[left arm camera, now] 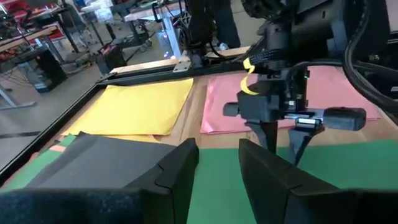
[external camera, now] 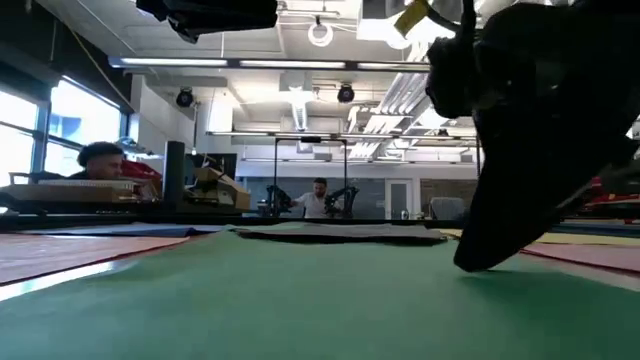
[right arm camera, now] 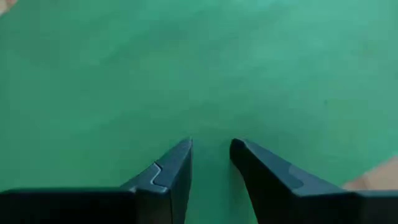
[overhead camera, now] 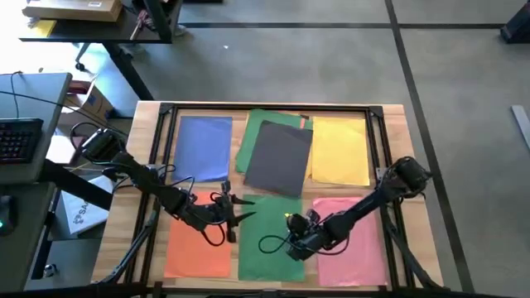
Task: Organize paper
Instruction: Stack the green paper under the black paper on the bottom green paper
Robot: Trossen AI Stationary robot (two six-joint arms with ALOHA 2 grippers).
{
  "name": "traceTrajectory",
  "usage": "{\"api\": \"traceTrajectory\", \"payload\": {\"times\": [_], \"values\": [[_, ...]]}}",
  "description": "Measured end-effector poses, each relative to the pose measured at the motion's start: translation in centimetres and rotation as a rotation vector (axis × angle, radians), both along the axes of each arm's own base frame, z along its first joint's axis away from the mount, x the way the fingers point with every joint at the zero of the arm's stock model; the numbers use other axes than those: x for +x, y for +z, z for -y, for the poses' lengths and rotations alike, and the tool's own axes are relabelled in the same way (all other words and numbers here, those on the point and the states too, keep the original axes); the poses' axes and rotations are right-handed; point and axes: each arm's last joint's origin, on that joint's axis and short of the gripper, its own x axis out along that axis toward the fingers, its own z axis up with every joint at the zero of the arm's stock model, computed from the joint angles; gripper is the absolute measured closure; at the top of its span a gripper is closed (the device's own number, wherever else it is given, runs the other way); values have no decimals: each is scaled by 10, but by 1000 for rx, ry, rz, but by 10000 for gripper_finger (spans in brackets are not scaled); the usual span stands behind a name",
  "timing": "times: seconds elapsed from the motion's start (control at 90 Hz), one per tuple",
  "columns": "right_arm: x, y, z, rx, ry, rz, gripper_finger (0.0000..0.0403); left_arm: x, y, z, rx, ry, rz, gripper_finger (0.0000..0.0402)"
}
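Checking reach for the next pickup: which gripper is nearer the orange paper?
Left. The left gripper hovers just beside the orange paper; the right gripper is farther, over the green paper.

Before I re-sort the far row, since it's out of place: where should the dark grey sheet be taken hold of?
By a near corner of the dark grey sheet, coming from the front. It lies flat and tilted across the far green sheet and its near edge overhangs the near green sheet, so a corner there could probably be peeled up.

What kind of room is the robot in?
Probably a robotics lab or workshop: workbenches with gear, ceiling pipes, people at work, and the table of coloured paper.
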Motion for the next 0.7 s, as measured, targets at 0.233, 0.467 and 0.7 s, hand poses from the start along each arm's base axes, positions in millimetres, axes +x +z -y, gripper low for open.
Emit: {"api": "traceTrajectory", "payload": {"times": [0.233,0.467,0.7], "values": [[-7,2,-11,-20,-17,29,282,0,0,0,-3,1,1,291],[3,31,-8,-21,21,85,282,0,0,0,-7,2,2,291],[12,63,-2,-100,136,148,282,0,0,0,-8,2,2,291]]}}
